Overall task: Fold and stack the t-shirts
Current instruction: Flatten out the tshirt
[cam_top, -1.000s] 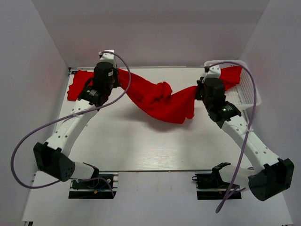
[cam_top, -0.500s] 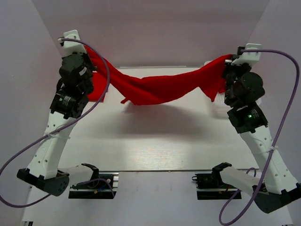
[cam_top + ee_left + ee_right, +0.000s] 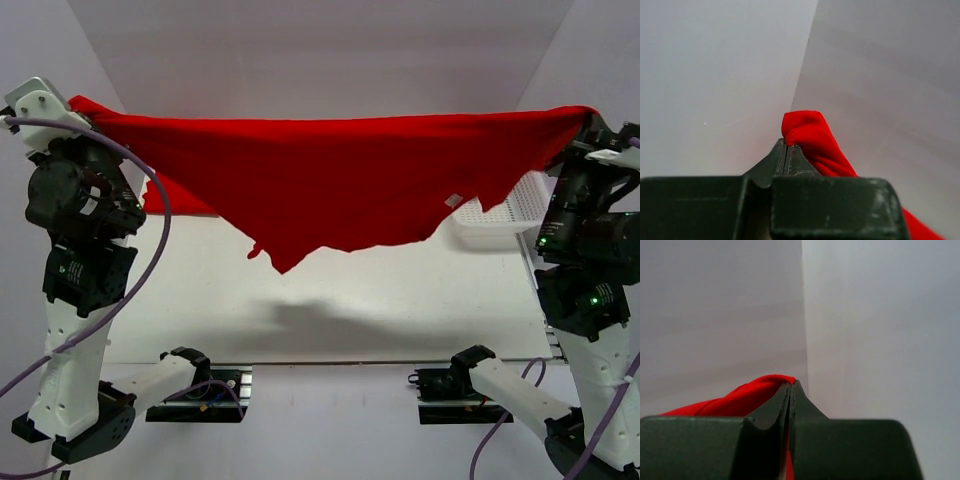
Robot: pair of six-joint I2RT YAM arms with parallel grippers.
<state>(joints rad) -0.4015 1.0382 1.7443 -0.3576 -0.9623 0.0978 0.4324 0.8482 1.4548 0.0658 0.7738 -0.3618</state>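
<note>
Lifting both arms high has pulled the t-shirt (image 3: 330, 190) off the table (image 3: 400, 320); a second ago it hung bunched and twisted between the grippers at the far side, half a second ago it sagged like a rope, and now it hangs spread like a curtain, its top edge drawn almost straight from side to side, its lower edge dropping to a point left of centre, clear of the table. My left gripper (image 3: 786, 148) is clamped tight on one top corner, a knob of red cloth poking past the fingertips; my right gripper (image 3: 791, 386) is pinched just as tight on the other corner. For the task I read this as the shake-out done; the shirt is open enough to lay flat, folding has not begun, and I see nothing stacked yet. The bottom edge looks uneven, so it may land skewed unless I lower both sides together.

Counting: two arms, two grippers, both closed on cloth; one shirt in the air; one further patch of red (image 3: 158, 200) low at the far left beneath it, which I take to be a second shirt on the table, though I cannot tell its shape; one white basket (image 3: 510, 215) at the far right, partly hidden behind the held shirt, so I cannot tell whether it holds more.
</note>
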